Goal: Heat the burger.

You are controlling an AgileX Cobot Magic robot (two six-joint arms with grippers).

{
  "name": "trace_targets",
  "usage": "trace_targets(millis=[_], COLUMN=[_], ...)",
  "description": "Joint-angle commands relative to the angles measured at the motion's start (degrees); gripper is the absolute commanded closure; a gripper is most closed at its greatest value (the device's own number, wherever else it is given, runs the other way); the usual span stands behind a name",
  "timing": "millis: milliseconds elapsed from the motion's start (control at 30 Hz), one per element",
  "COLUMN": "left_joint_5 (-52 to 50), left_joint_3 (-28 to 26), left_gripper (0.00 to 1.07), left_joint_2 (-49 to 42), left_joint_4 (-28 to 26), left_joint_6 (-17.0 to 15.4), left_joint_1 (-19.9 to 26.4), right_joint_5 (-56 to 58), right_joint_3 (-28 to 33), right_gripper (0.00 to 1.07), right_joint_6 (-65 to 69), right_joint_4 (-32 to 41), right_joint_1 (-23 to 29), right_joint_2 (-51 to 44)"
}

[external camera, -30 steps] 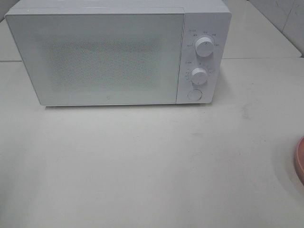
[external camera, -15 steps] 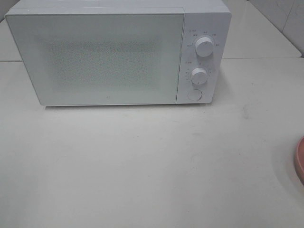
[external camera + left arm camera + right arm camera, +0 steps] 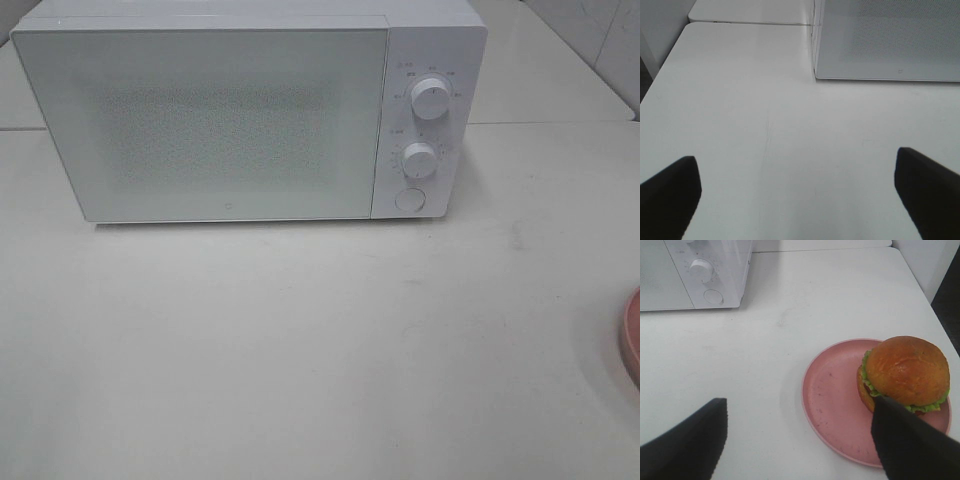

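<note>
The burger (image 3: 905, 370), with a glossy brown bun and a green lettuce frill, sits on the far side of a round pink plate (image 3: 832, 400) in the right wrist view. My right gripper (image 3: 800, 440) hovers open just short of the plate. One of its fingers (image 3: 910, 445) overlaps the burger's near edge in the picture, and nothing is between the fingers. My left gripper (image 3: 800, 200) is open over bare table in front of the microwave's left corner (image 3: 890, 40). The white microwave (image 3: 250, 110) stands at the back with its door closed. Neither gripper shows in the exterior high view, and the burger is out of that frame.
Only the rim of the pink plate (image 3: 632, 340) shows at the right edge of the exterior high view. The microwave has two white knobs (image 3: 430, 98) and a round button (image 3: 410, 200) on its right panel. The table's right edge runs close beside the plate.
</note>
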Motion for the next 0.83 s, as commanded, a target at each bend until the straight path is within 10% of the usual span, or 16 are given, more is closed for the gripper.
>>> trace_targets(millis=[33,833], left_joint_5=[-0.5,-0.5], left_joint_3=[0.2,0.2], left_gripper=[0.03,0.03], left_joint_2=[-1.6,-1.6], left_joint_4=[-0.3,-0.3], left_joint_6=[0.2,0.2], left_joint_1=[0.2,0.2], right_joint_5=[-0.1,-0.1], right_joint_3=[-0.1,-0.1], right_gripper=[0.31,0.31], right_joint_6=[-0.7,-0.7], right_joint_4=[-0.2,-0.2], right_joint_1=[-0.2,-0.2], right_joint_2=[-1.0,-1.0])
